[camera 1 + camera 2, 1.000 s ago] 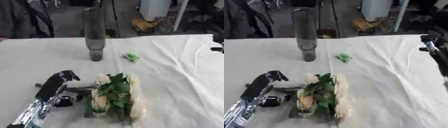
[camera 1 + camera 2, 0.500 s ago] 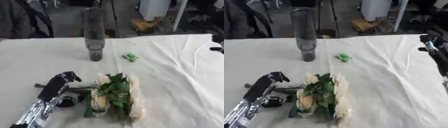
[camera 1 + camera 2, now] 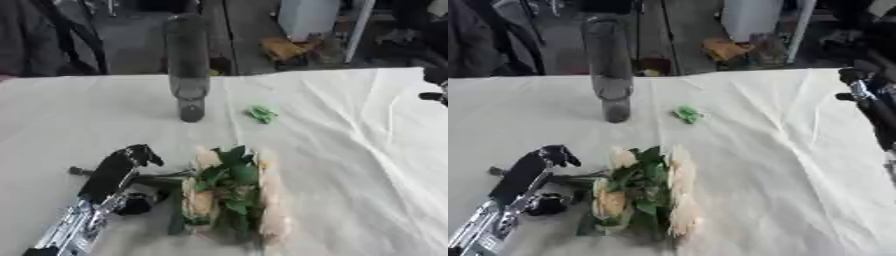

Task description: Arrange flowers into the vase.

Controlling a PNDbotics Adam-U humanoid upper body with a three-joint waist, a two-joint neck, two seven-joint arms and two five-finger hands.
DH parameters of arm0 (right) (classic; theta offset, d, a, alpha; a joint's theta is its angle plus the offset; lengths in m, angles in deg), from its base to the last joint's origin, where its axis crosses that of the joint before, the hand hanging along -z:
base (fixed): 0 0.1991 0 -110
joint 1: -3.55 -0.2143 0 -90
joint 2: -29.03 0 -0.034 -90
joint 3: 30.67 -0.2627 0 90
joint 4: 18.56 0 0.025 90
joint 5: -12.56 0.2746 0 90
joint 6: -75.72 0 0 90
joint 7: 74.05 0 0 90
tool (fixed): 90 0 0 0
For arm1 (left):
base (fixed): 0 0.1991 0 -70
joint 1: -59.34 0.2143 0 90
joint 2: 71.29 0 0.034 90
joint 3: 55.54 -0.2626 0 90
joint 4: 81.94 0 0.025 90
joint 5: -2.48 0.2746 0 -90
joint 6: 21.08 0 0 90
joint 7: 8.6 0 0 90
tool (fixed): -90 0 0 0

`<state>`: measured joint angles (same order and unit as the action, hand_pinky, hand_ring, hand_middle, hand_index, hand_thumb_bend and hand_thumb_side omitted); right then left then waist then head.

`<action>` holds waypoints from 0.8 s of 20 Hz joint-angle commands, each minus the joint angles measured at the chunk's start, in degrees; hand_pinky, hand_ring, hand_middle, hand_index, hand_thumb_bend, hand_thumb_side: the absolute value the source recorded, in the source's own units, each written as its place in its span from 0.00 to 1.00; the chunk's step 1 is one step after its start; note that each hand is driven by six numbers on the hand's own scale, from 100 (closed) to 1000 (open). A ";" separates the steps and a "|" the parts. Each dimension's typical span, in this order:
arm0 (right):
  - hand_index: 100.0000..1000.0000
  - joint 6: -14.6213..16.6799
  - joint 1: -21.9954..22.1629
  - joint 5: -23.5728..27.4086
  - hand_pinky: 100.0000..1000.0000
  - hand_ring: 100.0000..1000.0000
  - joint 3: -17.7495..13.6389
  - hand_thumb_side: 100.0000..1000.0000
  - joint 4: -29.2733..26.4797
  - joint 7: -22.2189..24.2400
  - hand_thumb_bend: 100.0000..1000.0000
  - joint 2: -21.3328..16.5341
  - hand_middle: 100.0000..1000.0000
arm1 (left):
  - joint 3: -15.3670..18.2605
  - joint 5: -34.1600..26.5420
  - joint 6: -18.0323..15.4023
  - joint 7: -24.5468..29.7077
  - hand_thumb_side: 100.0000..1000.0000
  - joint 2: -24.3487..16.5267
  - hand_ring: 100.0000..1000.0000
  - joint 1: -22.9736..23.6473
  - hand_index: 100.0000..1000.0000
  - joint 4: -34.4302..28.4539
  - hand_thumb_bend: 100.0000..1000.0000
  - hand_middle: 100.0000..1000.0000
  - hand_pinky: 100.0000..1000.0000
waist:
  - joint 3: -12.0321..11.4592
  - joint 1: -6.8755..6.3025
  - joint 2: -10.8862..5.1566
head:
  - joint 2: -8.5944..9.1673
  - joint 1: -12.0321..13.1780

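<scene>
Flowers [image 3: 229, 194]: cream bunch lying flat on the desk [image 3: 350, 150], well short of the vase [image 3: 187, 70]. Left robot hand [image 3: 118, 167]: beside the stems, fingers curled, nothing held. Right robot hand [image 3: 866, 92]: far side, fingers unclear. Advice: pinch stems low, lift clear, keep blooms up

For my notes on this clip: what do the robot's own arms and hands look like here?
The left hand is glossy black, on a forearm that turns shiny silver metal with a dark round joint part towards the lower corner. The right hand shows at the right edge as black segments with a silver-grey link, on a black arm. No cables or markings can be made out.
</scene>
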<state>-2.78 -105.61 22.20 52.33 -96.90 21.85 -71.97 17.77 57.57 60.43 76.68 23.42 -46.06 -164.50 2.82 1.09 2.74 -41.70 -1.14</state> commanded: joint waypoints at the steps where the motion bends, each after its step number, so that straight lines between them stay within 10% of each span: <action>1: 0.76 0.11 -0.96 0.13 0.73 0.89 -0.20 0.57 -0.79 0.12 0.00 -1.23 0.78 | 0.33 0.61 0.03 -0.14 0.00 -0.06 0.50 -0.93 0.58 0.15 0.65 0.50 0.65 | 0.15 0.12 -0.32 | 0.32 -0.08; 7: 0.76 0.12 -1.00 0.15 0.73 0.89 -0.21 0.57 -0.78 0.13 0.00 -1.19 0.78 | 0.27 0.85 0.25 -0.08 0.00 0.37 0.48 -1.04 0.56 1.28 0.67 0.48 0.62 | 0.23 0.13 -0.21 | 0.32 -0.03; 16: 0.76 0.11 -1.05 0.21 0.73 0.89 -0.25 0.58 -0.75 0.04 0.00 -1.10 0.78 | 0.38 2.36 0.19 -0.77 0.10 1.59 0.46 -1.85 0.52 4.72 0.96 0.45 0.59 | 0.52 0.23 -0.13 | 0.39 0.09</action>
<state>-2.72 -105.63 22.22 52.34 -96.90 21.91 -71.93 17.95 59.18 60.57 76.11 24.81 -47.34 -160.26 3.20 1.13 2.86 -41.69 -1.10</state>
